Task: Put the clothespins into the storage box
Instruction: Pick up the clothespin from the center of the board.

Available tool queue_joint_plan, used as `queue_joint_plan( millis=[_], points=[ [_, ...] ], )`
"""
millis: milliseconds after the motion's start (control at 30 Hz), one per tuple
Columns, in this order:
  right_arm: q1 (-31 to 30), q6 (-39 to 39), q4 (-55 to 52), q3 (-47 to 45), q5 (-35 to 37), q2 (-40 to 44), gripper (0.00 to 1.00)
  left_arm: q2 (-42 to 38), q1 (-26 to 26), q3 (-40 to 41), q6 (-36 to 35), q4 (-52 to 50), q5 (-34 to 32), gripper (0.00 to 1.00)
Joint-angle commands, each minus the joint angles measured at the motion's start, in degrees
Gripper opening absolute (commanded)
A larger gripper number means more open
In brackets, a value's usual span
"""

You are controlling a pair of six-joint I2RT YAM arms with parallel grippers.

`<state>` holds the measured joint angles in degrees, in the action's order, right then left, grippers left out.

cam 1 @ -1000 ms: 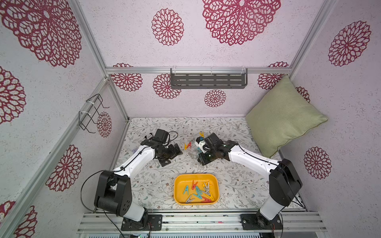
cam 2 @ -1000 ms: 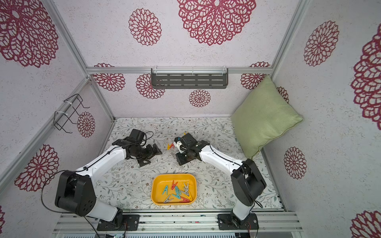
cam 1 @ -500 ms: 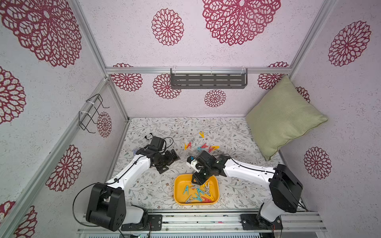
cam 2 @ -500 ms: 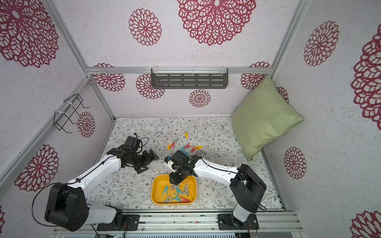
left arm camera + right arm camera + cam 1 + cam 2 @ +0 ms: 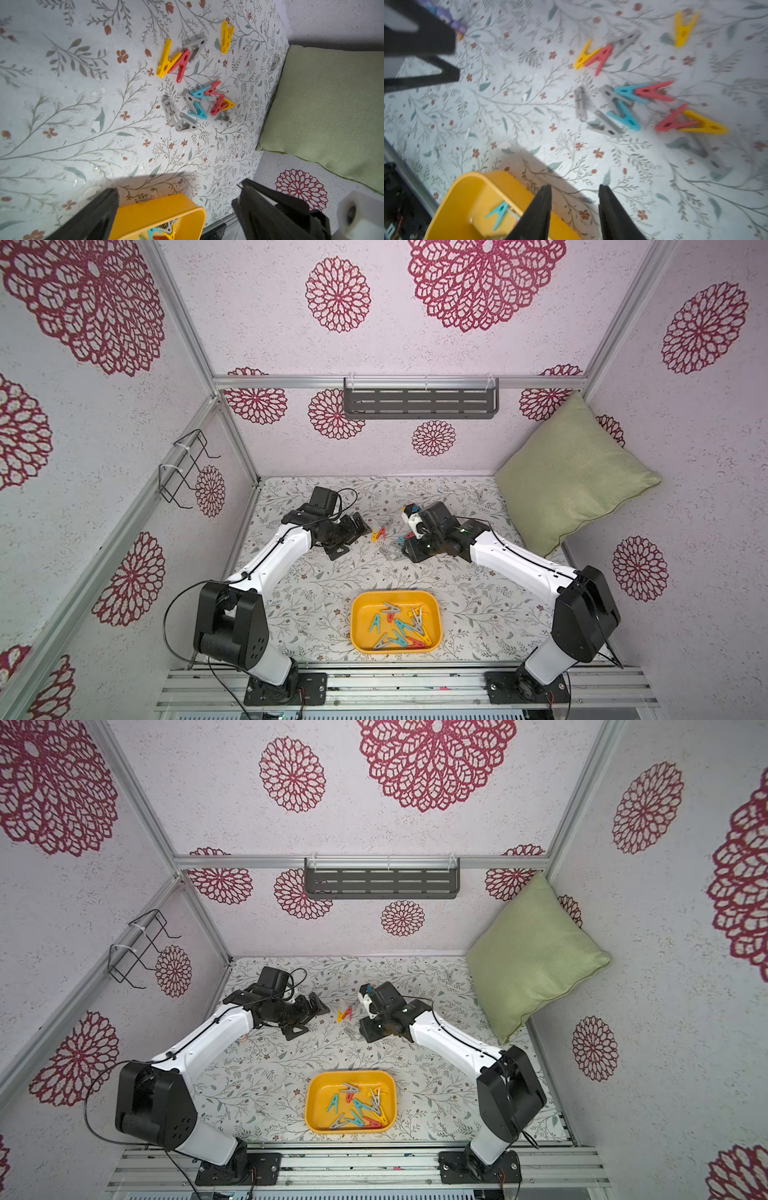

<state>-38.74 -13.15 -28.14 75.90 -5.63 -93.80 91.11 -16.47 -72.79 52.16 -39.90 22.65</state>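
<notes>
**Figure.** Loose pins (image 5: 197,104) lay clustered on the bench (image 5: 316,605) beyond the far rim of the box (image 5: 356,626), well apart from it. Other pins (image 5: 399,626) lay heaped inside the box.

Both of your claws hung over the bench on that far side of the box, not above it. Your left claw (image 5: 351,539) stood spread wide with nothing in it. Your right claw (image 5: 575,187) stood partly spread, likewise empty.

A yellow-red pair (image 5: 379,534), touching each other, lay between the two claws, just beside the left claw. The main cluster lay farther from the box than the right claw's tips, and nearer to that arm than to your left.

On the cluster's edge a grey pin (image 5: 580,104) lay clear of the coloured ones. Its long axis pointed roughly toward the box, and so across the line on which the right claw's fingers closed. Blur in the right wrist view left the exact angle uncertain.

You would have judged the right arm the better placed: a short reach away from the box, then a descent over the grey pin. The teal and red pins beyond it overlapped, so a grip there would likely have dragged more than one.
</notes>
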Motion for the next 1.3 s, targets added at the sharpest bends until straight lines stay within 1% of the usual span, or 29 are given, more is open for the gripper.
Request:
queue_joint_plan(
  millis=[0, 200, 300, 367, 433, 733, 967, 1100, 1267],
  points=[
    [4.3, -0.5, -3.4, 3.1, 4.8, -3.1, 0.45, 2.9, -0.4, -4.0, -1.7, -0.4, 1.6, 0.99],
    [11.7, 0.7, -4.4, 7.7, 5.0, -10.9, 0.47, 8.1, -0.5, -9.8, -2.3, -0.6, 3.2, 0.99],
    [14.1, 2.4, -5.6, 10.4, 4.0, -15.7, 0.49, 9.9, -0.5, -11.6, -2.7, -1.0, 3.9, 0.99],
    [15.3, 3.3, -5.9, 11.7, 3.3, -18.2, 0.52, 10.8, -0.4, -12.4, -3.0, -1.5, 4.1, 0.99],
    [16.1, 4.4, -6.5, 13.1, 2.9, -20.5, 0.54, 11.4, -0.3, -12.8, -3.4, -1.7, 4.5, 0.99],
    [16.9, 7.8, -7.5, 16.3, -1.6, -25.7, 0.53, 13.1, 0.7, -13.1, -3.8, -1.8, 5.8, 0.98],
    [17.1, 7.6, -7.3, 15.7, -3.4, -27.1, 0.51, 14.1, 1.0, -14.0, -4.3, -2.4, 6.2, 0.98],
    [17.0, 7.0, -6.6, 14.2, -3.3, -26.9, 0.48, 14.0, 1.1, -13.9, -4.4, -2.5, 6.2, 0.98],
    [17.1, 6.6, -6.4, 12.6, -2.9, -26.4, 0.41, 13.3, 1.2, -13.0, -4.5, -2.5, 6.1, 0.98]
  ],
)
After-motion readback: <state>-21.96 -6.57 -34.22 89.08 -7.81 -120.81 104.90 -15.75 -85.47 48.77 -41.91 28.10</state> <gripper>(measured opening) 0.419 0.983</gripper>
